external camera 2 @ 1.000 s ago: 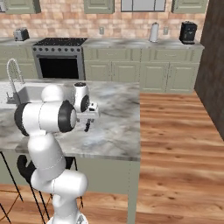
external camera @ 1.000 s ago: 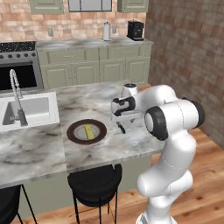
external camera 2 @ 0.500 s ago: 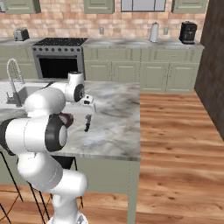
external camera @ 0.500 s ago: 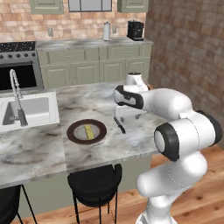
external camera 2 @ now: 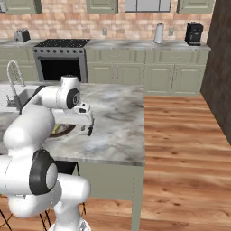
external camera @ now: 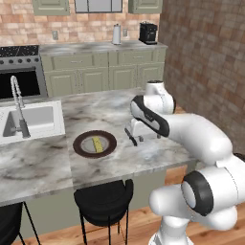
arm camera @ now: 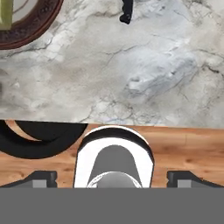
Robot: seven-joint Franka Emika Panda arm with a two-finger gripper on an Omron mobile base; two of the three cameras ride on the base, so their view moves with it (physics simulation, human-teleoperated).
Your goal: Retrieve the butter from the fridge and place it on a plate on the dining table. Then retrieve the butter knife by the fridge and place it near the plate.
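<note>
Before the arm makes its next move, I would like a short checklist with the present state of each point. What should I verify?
1. Butter lies on the plate: ok.
2. Plate rests on the dining table, away from the edge: ok.
3. Butter knife lies on the table beside the plate, apart from it: ok.
4. Gripper is open and holds nothing: ok.
5. Gripper stands clear of the knife, not touching it: ok.
6. Stool under the table is outside the arm's path: cannot tell.
</note>
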